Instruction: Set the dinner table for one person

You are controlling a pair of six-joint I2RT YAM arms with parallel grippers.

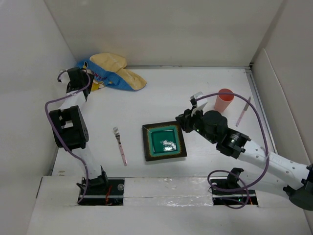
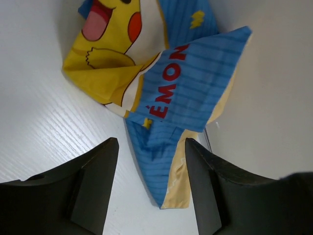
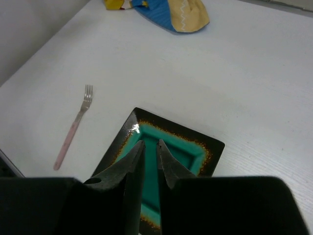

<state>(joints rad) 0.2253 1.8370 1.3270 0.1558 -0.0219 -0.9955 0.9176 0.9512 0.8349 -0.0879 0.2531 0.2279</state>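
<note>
A square plate with a black rim and a teal centre lies on the white dinner table, near the front. A fork with a pink handle lies to its left. A pink cup and a pink-handled utensil sit at the right. My right gripper hovers over the plate's right side; in the right wrist view the gripper is almost shut with nothing in it, above the plate. My left gripper is open above a blue and yellow cartoon cloth.
The crumpled cloth lies at the back left corner against the wall. White walls border the table on the left, back and right. The fork and the cloth also show in the right wrist view.
</note>
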